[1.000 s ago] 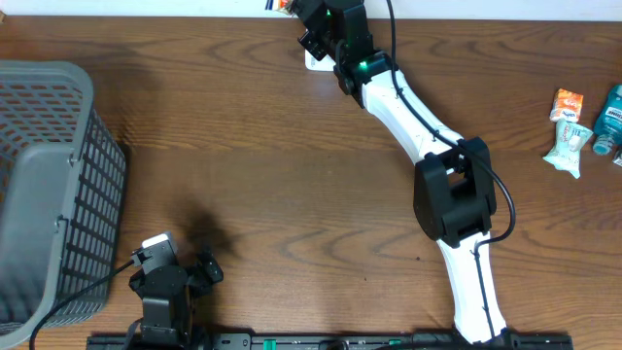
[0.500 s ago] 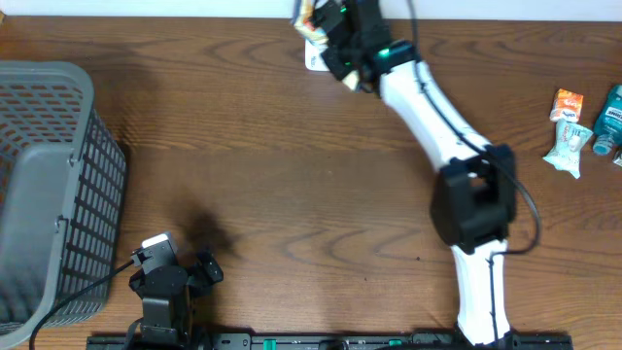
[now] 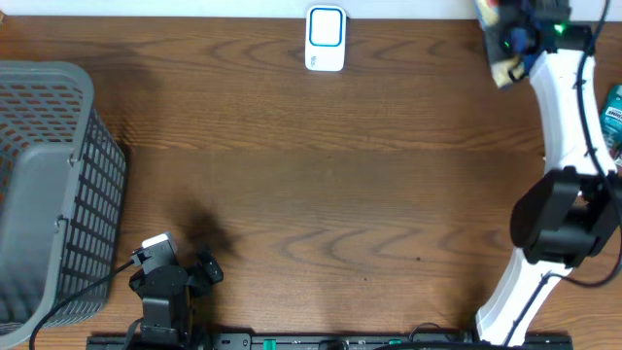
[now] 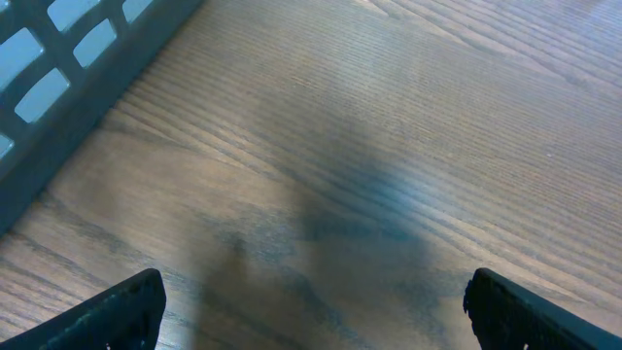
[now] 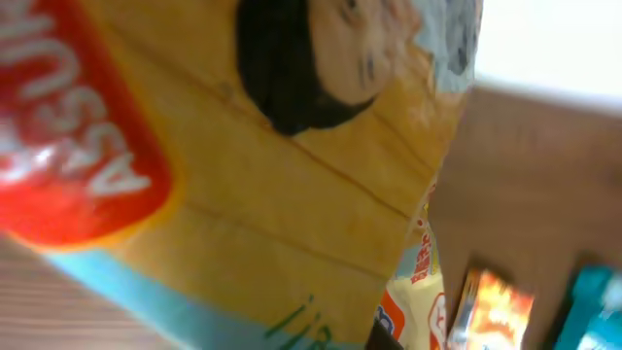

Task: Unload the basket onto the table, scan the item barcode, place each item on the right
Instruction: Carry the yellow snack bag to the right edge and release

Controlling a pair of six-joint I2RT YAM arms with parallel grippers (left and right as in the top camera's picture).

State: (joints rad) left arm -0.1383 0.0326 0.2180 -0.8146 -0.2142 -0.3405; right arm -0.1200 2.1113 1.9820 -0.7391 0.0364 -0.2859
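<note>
Gripping the yellow packet (image 5: 243, 185), the right claw (image 3: 506, 47) hung above the worktop's (image 3: 321, 175) far right corner, well apart from the scanner (image 3: 325, 37); the left claw (image 4: 326, 311) sat open, empty. The limp packet might sag, hiding its barcode.

— What is cut off in the overhead view?
— The basket (image 3: 58, 194) is cropped by the left edge, a teal packet (image 3: 613, 109) by the right edge, and the right gripper (image 3: 505, 41) partly by the top edge.
— And at the wrists?
— The snack packet (image 5: 243, 194) is blurred and cropped on every side but the right, and the right fingers are hidden behind it. An orange thing (image 5: 496, 306) and a teal thing (image 5: 595, 301) beyond it cannot be identified. Of the left gripper (image 4: 311, 316), only the fingertips (image 4: 121, 311) are shown.
</note>
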